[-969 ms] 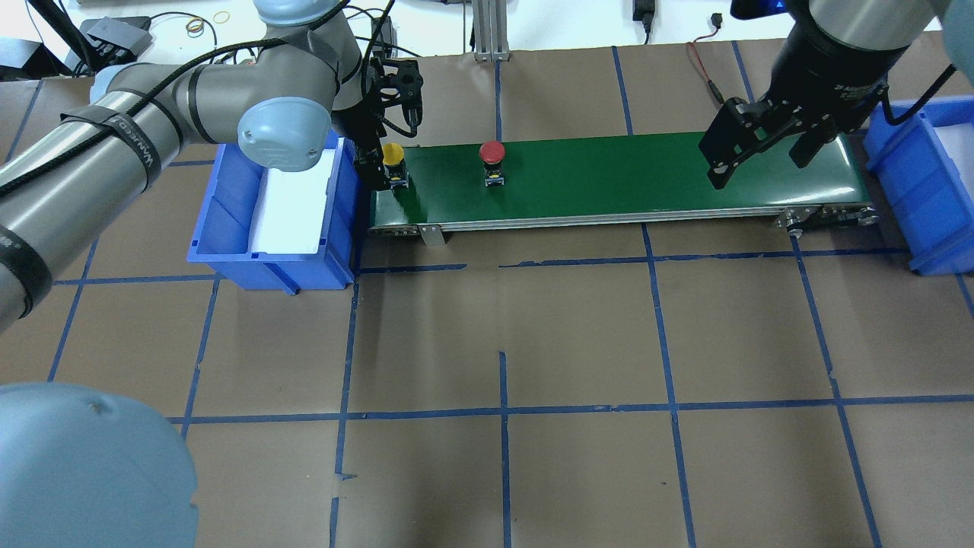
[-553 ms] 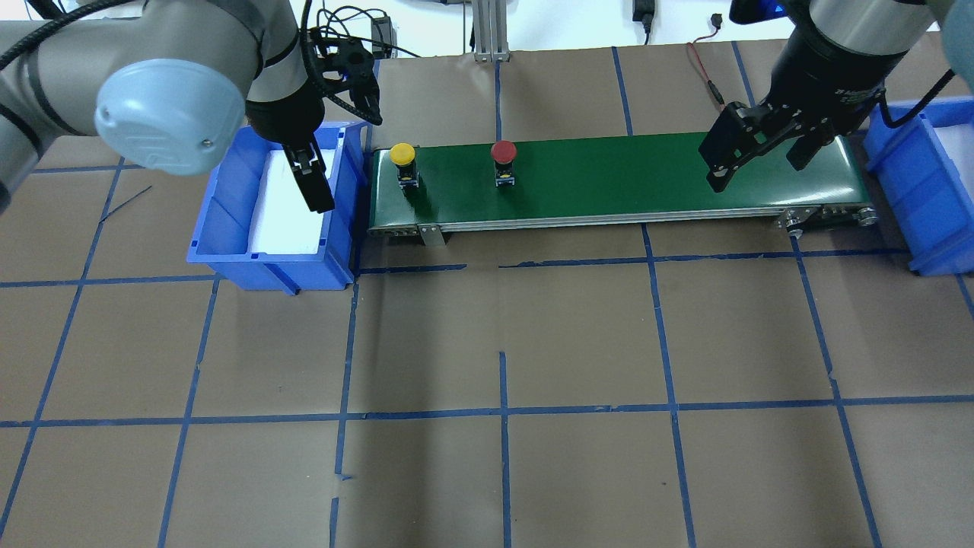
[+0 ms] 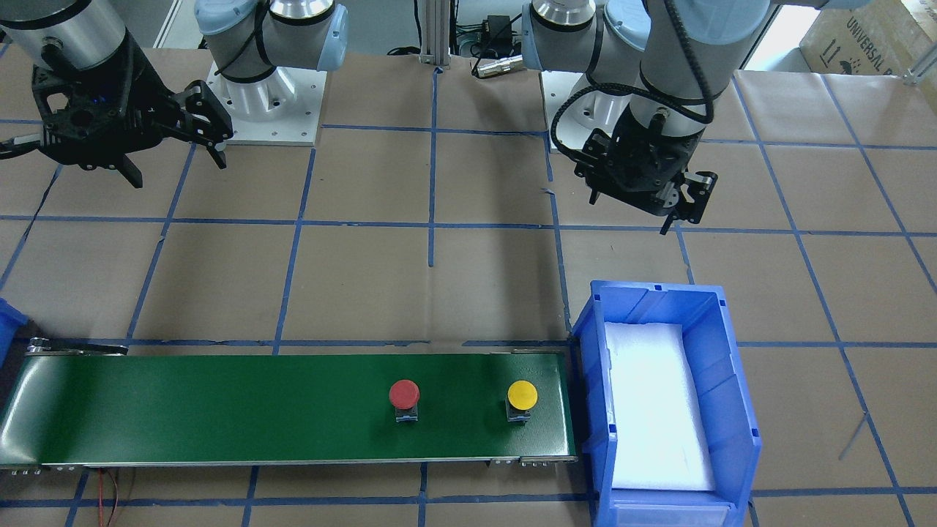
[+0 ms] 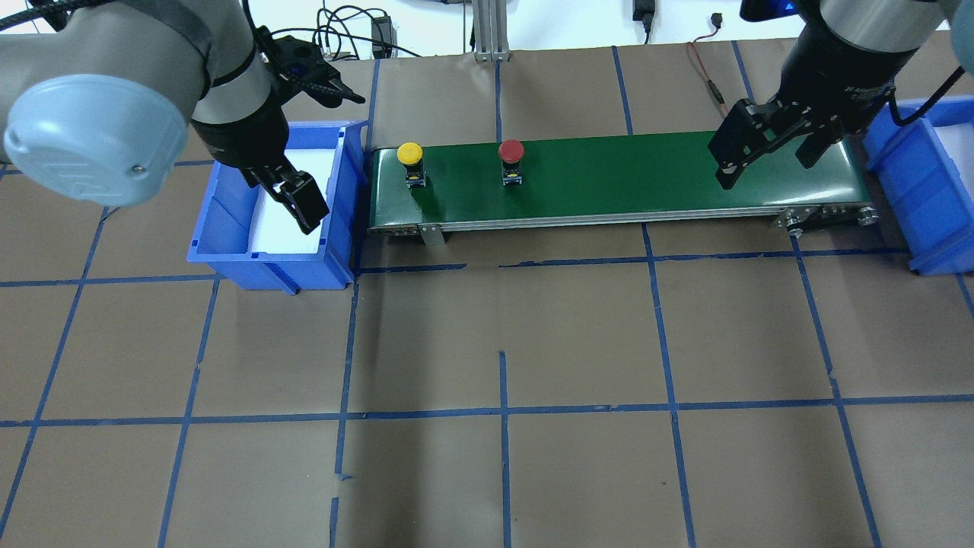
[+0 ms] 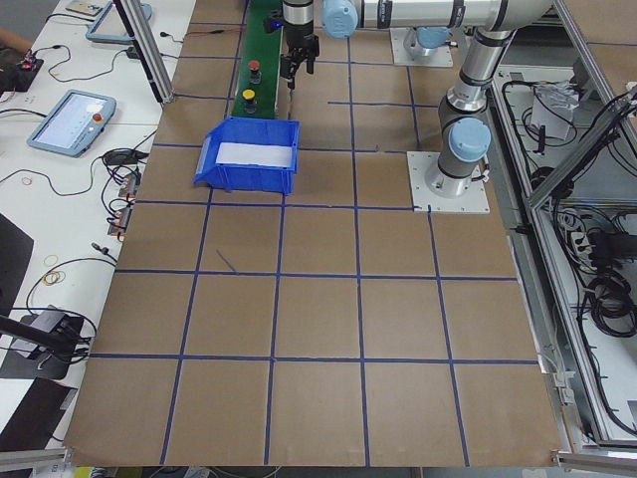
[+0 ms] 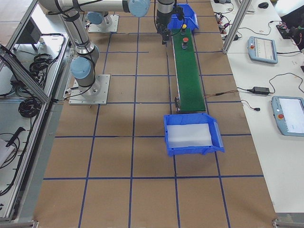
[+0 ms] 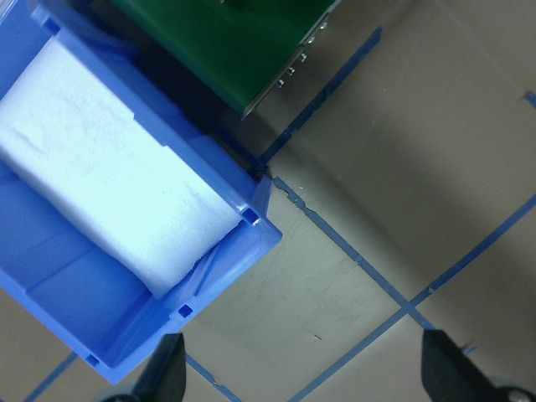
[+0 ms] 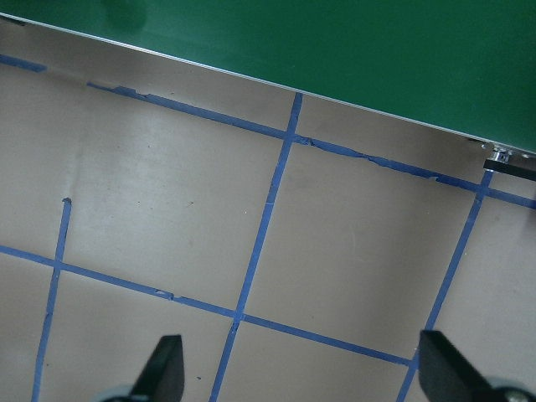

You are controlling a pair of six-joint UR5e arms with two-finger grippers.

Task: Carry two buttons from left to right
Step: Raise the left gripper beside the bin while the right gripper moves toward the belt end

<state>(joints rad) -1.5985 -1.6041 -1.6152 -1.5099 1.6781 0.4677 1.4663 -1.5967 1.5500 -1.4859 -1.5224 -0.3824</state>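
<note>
Two buttons stand upright on the green conveyor belt (image 4: 647,175) near its left end: a yellow-capped button (image 4: 409,154) and, to its right, a red-capped button (image 4: 510,151). The front-facing view shows the yellow button (image 3: 522,396) and red button (image 3: 403,394) free of any gripper. My left gripper (image 3: 631,214) hangs open and empty by the left blue bin (image 4: 228,228), apart from the yellow button. Its wrist view looks down on that bin's near corner. My right gripper (image 4: 765,171) hovers open and empty over the table in front of the belt's right part.
The left blue bin (image 3: 739,366) holds only white foam padding. A second blue bin (image 4: 928,160) sits past the belt's right end. Cables and an aluminium post (image 4: 487,30) lie behind the belt. Blue tape lines grid the brown table (image 4: 502,342).
My left gripper has drawn back from the yellow button, moving up and out over the table by the blue bin. Both buttons have shifted slightly right along the belt. The right gripper has barely moved.
</note>
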